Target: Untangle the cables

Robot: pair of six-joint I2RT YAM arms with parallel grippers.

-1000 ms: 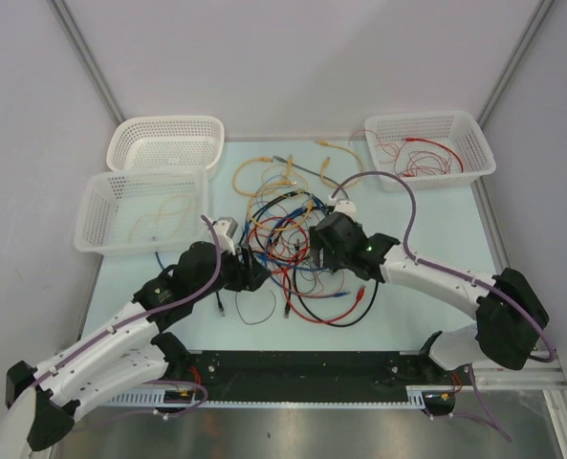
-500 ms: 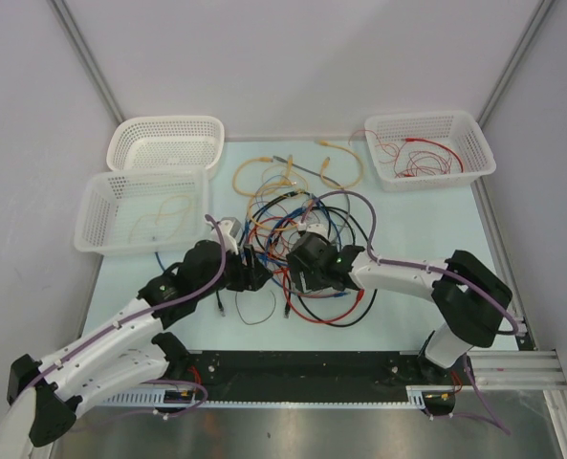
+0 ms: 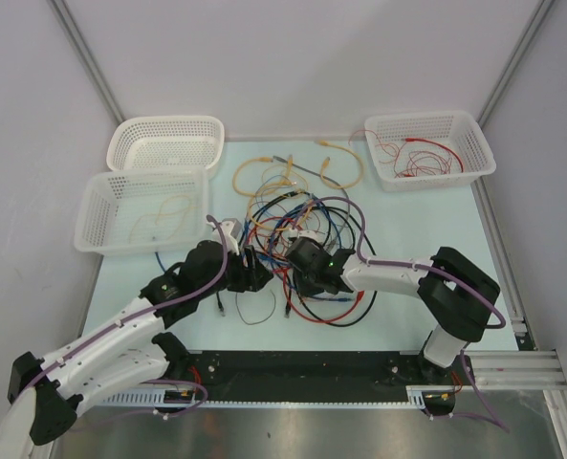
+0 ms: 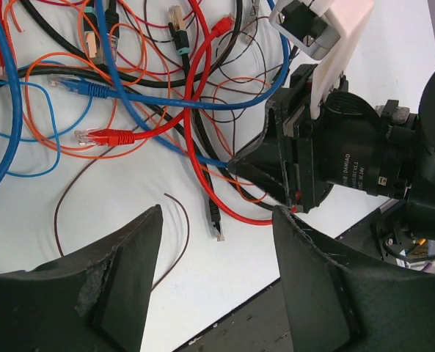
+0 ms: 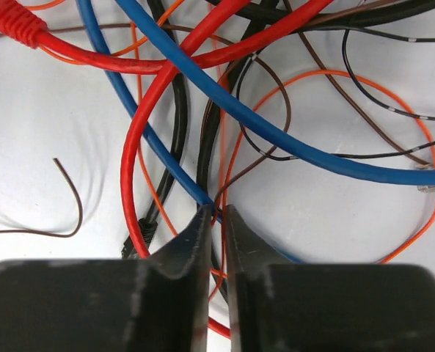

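The left gripper [image 4: 216, 220] is spread wide apart with nothing in it. It hangs over bare table [image 4: 202, 286] at the near fringe of the cables [image 3: 297, 229]. A black plug [image 4: 217, 229] and a loose brown wire [image 4: 179, 220] lie right off its tips.

The right gripper [image 5: 216, 214] faces it from just beside, fingers nearly together with only a slit left. A blue cable [image 5: 276, 139] runs right up to its tips, but I can't tell if it's pinched or just lying under them.

Room-wise, the tangle is ahead of both tools. There's bare table behind them up to the black rail [image 3: 302, 368], and more off the right gripper's outer side to the table edge. A white basket [image 3: 87, 239] sits off the left gripper's outer side, with a second basket [image 3: 163, 121] past it. A third basket [image 3: 436, 180] sits well beyond the right gripper.

The only writing looks like "DAMIAO" on the right wrist's motor [image 4: 347, 163]; the smaller print is unreadable.
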